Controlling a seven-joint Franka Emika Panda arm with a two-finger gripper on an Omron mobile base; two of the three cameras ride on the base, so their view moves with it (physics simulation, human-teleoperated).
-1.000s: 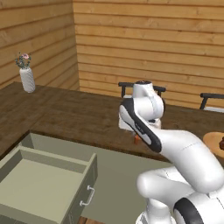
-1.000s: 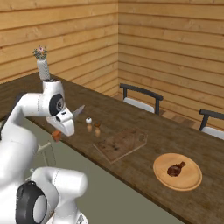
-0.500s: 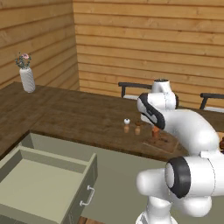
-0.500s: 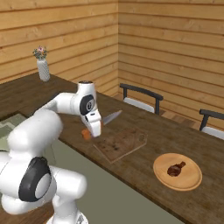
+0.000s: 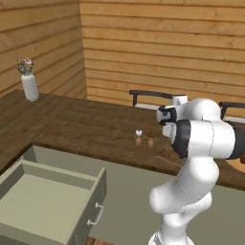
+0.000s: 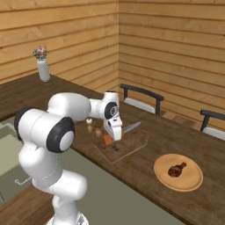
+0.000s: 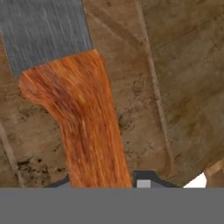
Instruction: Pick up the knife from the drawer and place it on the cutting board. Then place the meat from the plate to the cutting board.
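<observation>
Holding the short kitchen knife with the grey pointed blade and chunky orange-red handle, the two-finger gripper has its fingers closed tight on the handle, just above the thin dark-brown rectangular cutting board. Right base view: blade points away from the arm toward the far side of the counter, handle end nearest the two small wooden shakers. Whether the knife touches the board cannot be told from here.

Hand view: orange-red handle runs up from between the finger tips to the grey blade at the top left; dark-brown wood grain lies behind it.

Round flat tan-orange plate sits on the dark wooden countertop, well apart from the board, on the side away from the arm. Small dark reddish-brown lump of meat lies near the plate's middle.

Left base view: wide shallow pale grey-green drawer stands pulled open at lower left, silver bar handle on its front; the inside that shows is bare. White vase with flowers stands at the far left of the counter. Dark chair backs behind the counter.
</observation>
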